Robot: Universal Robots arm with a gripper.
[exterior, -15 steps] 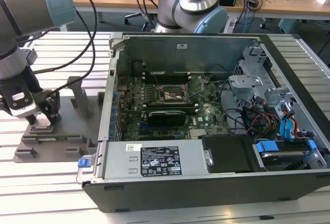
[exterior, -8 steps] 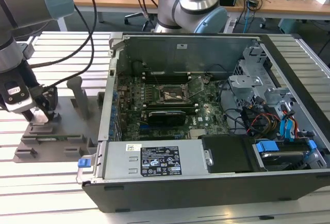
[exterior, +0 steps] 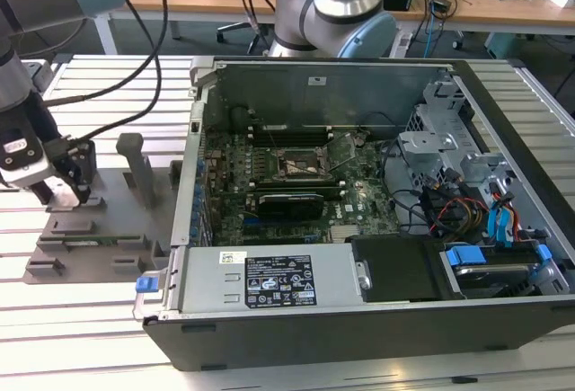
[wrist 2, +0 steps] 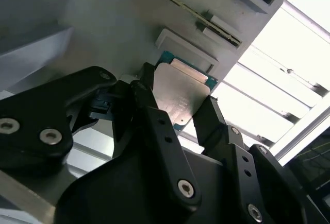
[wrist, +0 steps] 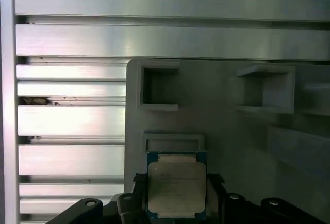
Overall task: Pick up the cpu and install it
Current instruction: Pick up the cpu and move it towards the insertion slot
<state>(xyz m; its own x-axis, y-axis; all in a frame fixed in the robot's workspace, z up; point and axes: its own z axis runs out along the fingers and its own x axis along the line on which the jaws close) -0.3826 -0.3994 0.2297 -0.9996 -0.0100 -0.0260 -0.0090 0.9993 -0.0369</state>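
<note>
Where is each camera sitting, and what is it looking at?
Exterior view: off the arm, looking down over the open computer case and gray holder; the arm and gripper show.
First wrist view: on the wrist, looking past the gripper at the cpu on the holder.
Second wrist view: on the wrist, close on gripper and cpu.
Both wrist views share cpu, gripper, holder.

The cpu (wrist: 177,188), a flat square chip with pale silver top and blue-green rim, is facing up over the grey fixture plate (wrist: 237,147).
</note>
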